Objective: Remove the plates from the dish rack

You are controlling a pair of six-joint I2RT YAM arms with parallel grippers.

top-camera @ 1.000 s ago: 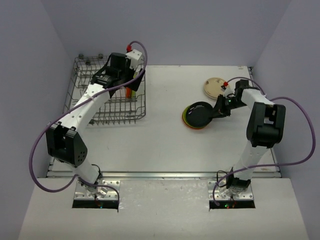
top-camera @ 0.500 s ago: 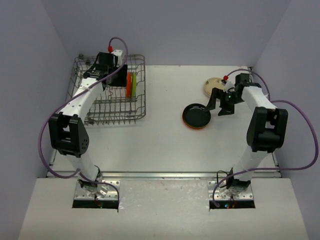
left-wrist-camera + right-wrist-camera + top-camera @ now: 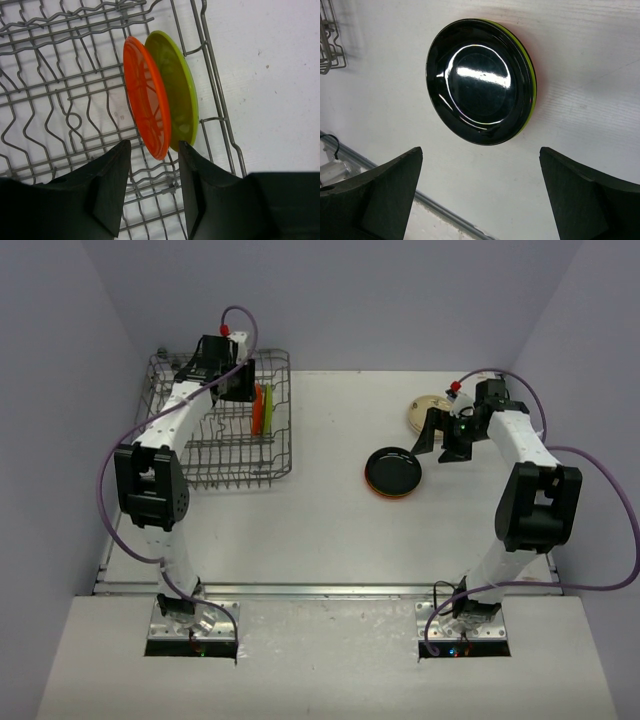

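Plates in the rack: an orange plate (image 3: 147, 107) and a lime green plate (image 3: 180, 95) stand on edge, tilted, close beside each other between the tines. They are at the right end of the dish rack (image 3: 235, 455), which sits toward 10 o'clock from the middle of the desk (image 3: 300, 530) in the top view.
Plates already out: a black plate (image 3: 480, 80) tops a stack at 3 o'clock, with lime and orange rims showing beneath it. A cream plate (image 3: 428, 412) lies alone toward 2 o'clock.
Left gripper (image 3: 152, 160): its jaws are apart and hold nothing. It is poised over the rack with the orange plate's near rim lined up between its fingers; you cannot tell whether it touches.
Right gripper (image 3: 480, 170): spread wide and empty, hovering above the stack.
Handling: treat these as thin, stiff plastic discs, light and glossy, so probably slick. Breakage looks unlikely; slipping or swinging in the grip is the likelier trouble.
Where to hold: pinch the exposed rim across the disc's thickness, orange one first. The gap to the green plate looks narrow, so ease one finger in or you will nudge its neighbour.
Surface: the desk is plain white and flat. A plate laid down should sit level but may slide.
Room: pale walls (image 3: 330, 300) close in on three sides. The rack sits close to the 9 o'clock wall, and its raised wire sides mean you lift clear before carrying toward 3 o'clock.
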